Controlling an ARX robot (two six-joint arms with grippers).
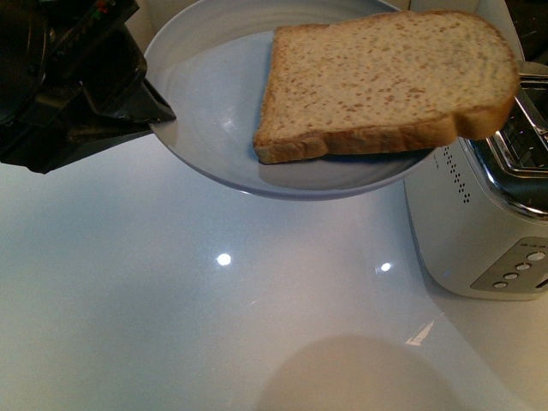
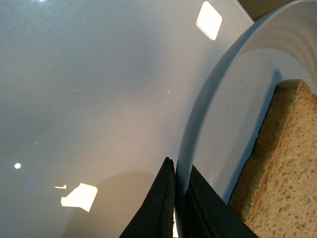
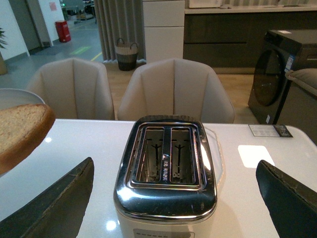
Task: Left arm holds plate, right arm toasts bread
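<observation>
My left gripper (image 1: 158,116) is shut on the left rim of the pale grey-blue plate (image 1: 214,111) and holds it tilted above the white table. In the left wrist view the black jaws (image 2: 178,168) pinch the plate's rim (image 2: 208,99). The bread slice (image 1: 385,77) lies on the plate, its right end hanging over the rim above the toaster (image 1: 479,223). The bread also shows in the left wrist view (image 2: 282,163). My right gripper (image 3: 174,163) is open and empty, with its fingers on either side of the toaster (image 3: 166,183). Both toaster slots are empty. The bread (image 3: 20,131) is at that view's left edge.
The toaster is white with a chrome top and stands at the table's right side, with buttons on its front (image 1: 522,270). Beige chairs (image 3: 173,89) stand beyond the table's far edge. A small card (image 3: 270,130) lies on the table beyond the toaster.
</observation>
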